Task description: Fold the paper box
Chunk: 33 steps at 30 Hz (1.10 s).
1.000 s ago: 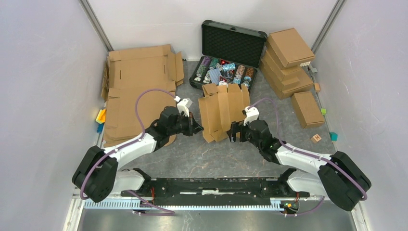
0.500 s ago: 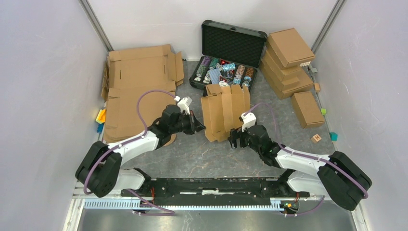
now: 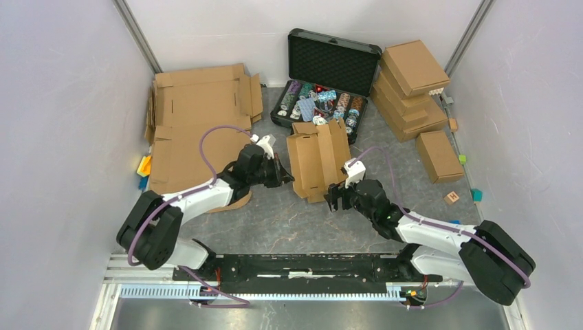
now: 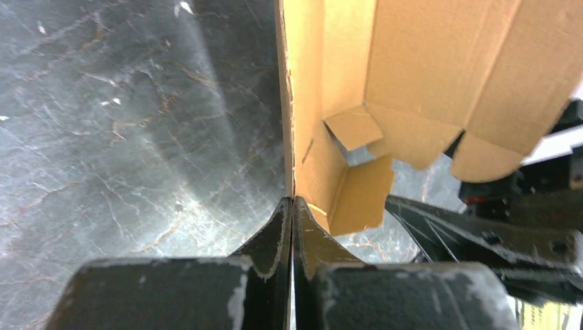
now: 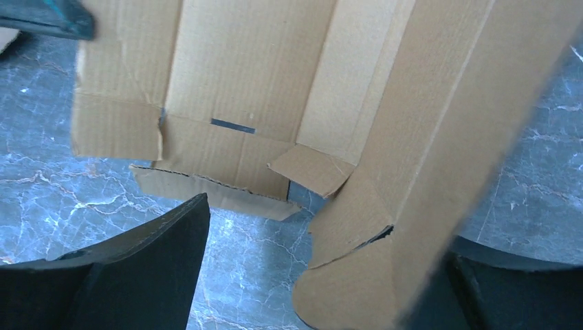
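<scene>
The paper box (image 3: 317,159) is a small brown cardboard mailer, half folded, in the middle of the table. Its left wall stands up and its right panel leans inward. My left gripper (image 3: 286,179) is shut on the near end of the left wall; in the left wrist view its closed fingertips (image 4: 292,201) pinch the wall's edge (image 4: 284,124). My right gripper (image 3: 335,199) is open at the box's near right corner. In the right wrist view the box's rounded right flap (image 5: 364,275) hangs between my wide-apart fingers (image 5: 148,268).
An open black case (image 3: 328,63) of poker chips stands behind the box. Folded boxes (image 3: 411,81) are stacked at the back right, with one small box (image 3: 438,155) beside them. Large flat cardboard sheets (image 3: 196,117) lie at the left. Small blocks (image 3: 452,197) sit near the walls.
The box's right panel has swung up and inward, so the box looks narrower. My right gripper has moved nearer and slightly left. My left gripper has shifted slightly right, still holding the wall.
</scene>
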{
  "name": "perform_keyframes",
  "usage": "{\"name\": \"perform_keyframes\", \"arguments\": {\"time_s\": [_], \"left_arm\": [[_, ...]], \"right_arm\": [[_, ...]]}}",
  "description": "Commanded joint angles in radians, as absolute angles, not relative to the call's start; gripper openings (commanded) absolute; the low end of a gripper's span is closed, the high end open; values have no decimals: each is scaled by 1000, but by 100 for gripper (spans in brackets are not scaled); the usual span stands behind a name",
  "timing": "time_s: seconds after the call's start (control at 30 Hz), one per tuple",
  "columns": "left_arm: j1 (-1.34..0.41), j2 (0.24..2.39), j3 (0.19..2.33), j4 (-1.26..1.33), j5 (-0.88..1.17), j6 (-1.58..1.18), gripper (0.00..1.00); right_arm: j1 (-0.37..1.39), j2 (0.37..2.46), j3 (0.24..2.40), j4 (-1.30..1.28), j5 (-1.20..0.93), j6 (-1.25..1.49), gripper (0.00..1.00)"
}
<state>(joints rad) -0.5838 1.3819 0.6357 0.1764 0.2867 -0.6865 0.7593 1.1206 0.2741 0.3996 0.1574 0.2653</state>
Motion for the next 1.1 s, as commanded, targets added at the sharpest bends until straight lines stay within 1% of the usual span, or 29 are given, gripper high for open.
{"name": "perform_keyframes", "arguments": {"time_s": [0.0,0.13,0.33,0.47,0.6,0.7,0.8,0.83,0.87,0.93,1.0,1.03,1.07], "left_arm": [[-583,1447,746,75,214,-678,4],[-585,1504,807,19,180,-676,8],[-612,1562,866,-40,132,-664,14],[-639,1595,904,-63,119,-657,24],[-646,1612,915,-68,118,-657,37],[-647,1620,914,-74,112,-653,41],[-645,1631,920,-80,107,-648,41],[-644,1637,925,-83,107,-644,39],[-644,1643,933,-89,107,-638,37],[-644,1652,950,-113,100,-620,27],[-644,1656,961,-133,83,-601,19],[-645,1656,965,-146,72,-594,18],[-645,1656,971,-156,60,-583,16]], "right_arm": [[765,1110,287,453,119,238,87],[765,1120,293,468,85,239,84],[765,1109,286,500,54,256,83],[765,1111,289,502,47,260,82],[766,1115,295,503,43,259,82],[765,1113,296,508,32,264,81],[765,1104,293,508,26,265,80],[766,1100,294,508,24,265,80],[765,1095,297,503,23,267,80],[765,1080,309,474,42,270,82],[762,1058,327,419,102,288,90],[757,1042,335,384,142,301,95],[748,1027,341,357,163,314,98]]}}
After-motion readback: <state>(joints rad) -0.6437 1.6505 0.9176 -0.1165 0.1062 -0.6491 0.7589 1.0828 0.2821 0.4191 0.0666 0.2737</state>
